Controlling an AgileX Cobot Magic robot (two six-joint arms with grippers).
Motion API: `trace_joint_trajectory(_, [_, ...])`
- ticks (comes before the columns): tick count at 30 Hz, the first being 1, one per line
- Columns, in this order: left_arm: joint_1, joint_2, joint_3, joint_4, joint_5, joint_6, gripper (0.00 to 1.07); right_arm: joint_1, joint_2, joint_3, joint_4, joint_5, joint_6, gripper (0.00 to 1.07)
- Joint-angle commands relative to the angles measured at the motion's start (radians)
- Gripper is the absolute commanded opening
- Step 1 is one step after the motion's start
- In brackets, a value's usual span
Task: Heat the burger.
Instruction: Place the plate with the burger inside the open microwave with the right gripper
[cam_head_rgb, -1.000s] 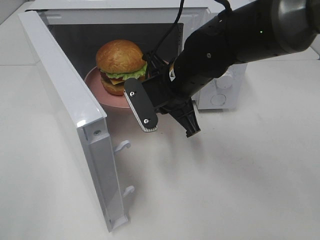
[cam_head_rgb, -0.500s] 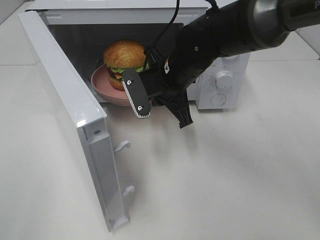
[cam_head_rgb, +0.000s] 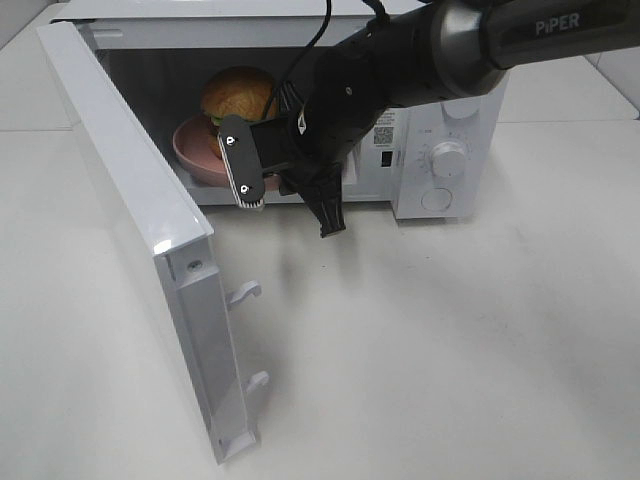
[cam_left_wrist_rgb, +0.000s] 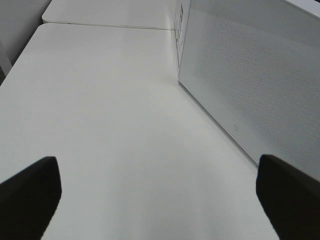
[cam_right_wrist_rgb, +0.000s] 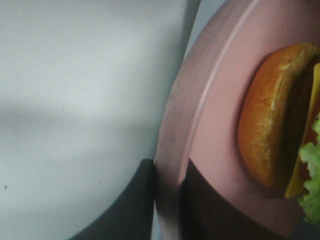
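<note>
**Burger on plate inside open microwave, R gripper on the rim**

Desk (cam_head_rgb: 470, 360): plain matte white. A seam (cam_left_wrist_rgb: 100, 25) crosses it on the far side, and the L wrist view shows a grey strip of room past the far-left corner.

Microwave (cam_head_rgb: 470, 125): white, on the far part of the desk. Its door (cam_head_rgb: 130, 210) is swung wide toward the near-left, inner face to the cavity.

R arm (cam_head_rgb: 470, 45): black, lettered "PiPER". It comes in from the far-right corner, crosses the ctrl panel and ends at the cavity mouth.

Pink plate (cam_head_rgb: 192, 150): inside the cavity, near rim close to the front opening. Can't tell if it sits on the cavity floor or hangs just above it.

Burger (cam_head_rgb: 238, 95): on the plate, bun dome up, toward the cavity's back. The R wrist view shows lettuce and a yellow cheese edge.

R gripper (cam_right_wrist_rgb: 167, 210): jaws narrow, pinching the plate rim btw two dark fingers (cam_right_wrist_rgb: 135, 205).

L gripper (cam_left_wrist_rgb: 160, 192): jaws wide, holding nothing, low over the desk beside the microwave's white dotted panel (cam_left_wrist_rgb: 260, 80).

Small bits: dial (cam_head_rgb: 450, 158) and QR sticker (cam_head_rgb: 385, 130) on the ctrl panel; latch hooks (cam_head_rgb: 245, 292) on the door's free edge.
</note>
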Motion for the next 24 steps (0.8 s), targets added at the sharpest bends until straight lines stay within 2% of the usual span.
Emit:
trace_joint_trajectory(1, [-0.004,-0.022,0.002,-0.002,-0.008,0.0,0.98,-0.006,0.014,-0.059,-0.038,-0.034,0.049,0.09])
trace_joint_trajectory(9, [-0.004,-0.022,0.002,-0.002,-0.008,0.0,0.98,-0.017,0.079,-0.158,-0.06,0.007,0.111,0.1])
trace_joint_trajectory(24, [-0.004,-0.022,0.002,-0.002,-0.008,0.0,0.98,-0.04,0.087,-0.16,-0.078,0.001,0.111,0.14])
